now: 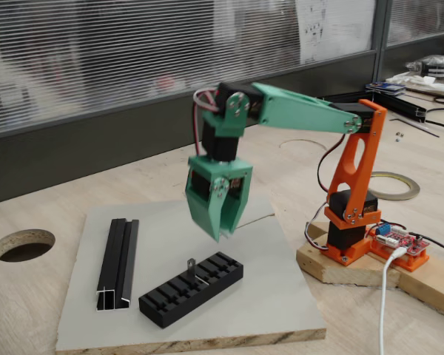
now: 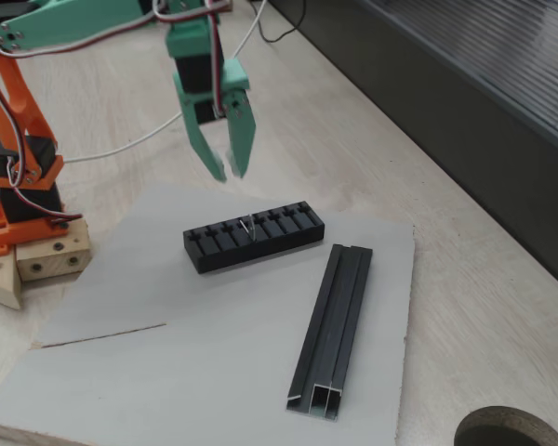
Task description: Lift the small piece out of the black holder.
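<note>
The black holder (image 1: 192, 287) (image 2: 254, 235) lies on a grey board, a ridged block with a row of cross slots. The small piece (image 1: 192, 265) (image 2: 247, 223), a tiny grey metal bracket, stands upright in a slot near the block's middle. My green gripper (image 1: 223, 231) (image 2: 229, 174) hangs pointing down, well above the holder and a little behind it. It touches neither the holder nor the piece. Its fingers stand slightly apart with nothing between them.
A longer black grooved rail (image 1: 118, 262) (image 2: 335, 325) lies on the grey board (image 1: 266, 296) (image 2: 167, 372) beside the holder. The orange arm base (image 1: 355, 214) (image 2: 19, 158) sits on a wooden block. A round hole (image 1: 24, 244) (image 2: 511, 432) is cut in the table.
</note>
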Motion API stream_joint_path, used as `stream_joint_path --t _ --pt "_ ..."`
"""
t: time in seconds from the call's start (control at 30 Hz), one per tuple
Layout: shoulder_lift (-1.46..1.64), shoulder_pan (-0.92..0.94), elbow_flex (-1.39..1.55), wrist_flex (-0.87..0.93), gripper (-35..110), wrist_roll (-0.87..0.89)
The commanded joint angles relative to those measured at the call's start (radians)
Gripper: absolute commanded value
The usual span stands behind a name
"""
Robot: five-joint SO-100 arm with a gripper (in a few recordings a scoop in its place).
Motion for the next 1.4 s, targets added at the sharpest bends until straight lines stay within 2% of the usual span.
stream_joint_path --t 0.0,0.2,0.5,0.7,0.9,1.07,1.2,1.37 --pt "-0.011 -0.008 -0.006 0.005 16 -0.025" --pt "-0.012 -0.008 -0.005 0.002 18 -0.031" --pt "-0.083 -0.005 -0.005 -0.103 39 -0.04" --pt "-0.193 0.0 -0.02 -0.107 39 -0.043" --pt "-0.193 0.109 -0.02 -0.107 39 -0.054" --pt "-0.192 0.137 -0.021 -0.109 39 -0.193" --pt "-0.206 0.146 -0.021 -0.11 39 -0.224" --pt "-0.209 0.146 -0.021 -0.239 39 -0.224"
